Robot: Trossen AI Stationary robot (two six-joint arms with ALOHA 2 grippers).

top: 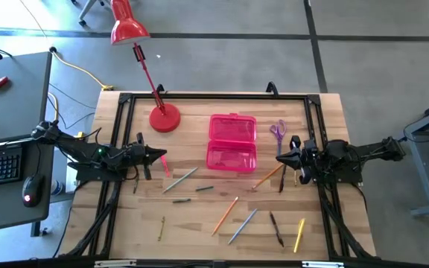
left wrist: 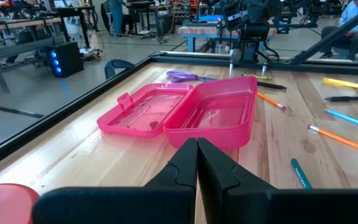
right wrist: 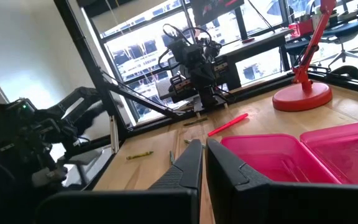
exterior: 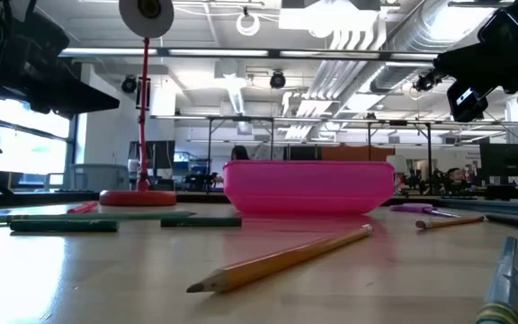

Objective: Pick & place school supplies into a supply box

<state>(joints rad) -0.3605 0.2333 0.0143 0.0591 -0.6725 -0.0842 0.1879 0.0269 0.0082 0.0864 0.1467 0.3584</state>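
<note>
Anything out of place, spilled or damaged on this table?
Nothing looks damaged or spilled. The pink pencil case lies open and empty, lid flat behind it. Pencils and pens, such as the orange pencil, lie scattered loose across the table, and the purple scissors rest beside the case. The red lamp stands upright.

The pink pencil case (top: 232, 141) lies open near the middle of the table, toward the far edge, its lid folded flat behind the tray; both halves are translucent. Purple-handled scissors (top: 278, 130) rest just beside it toward the right edge. An orange pencil (top: 268, 177) lies slanted off the case's right front corner, with a dark pen (top: 282, 179) just beside it. A pink pen (top: 165, 165) lies left of the case, a grey one (top: 180, 180) in front of that. Toward the near edge are an orange pencil (top: 226, 215), a grey-blue pen (top: 243, 225), a dark pen (top: 276, 229), a yellow one (top: 299, 234) and a small olive pencil (top: 161, 228)
</note>
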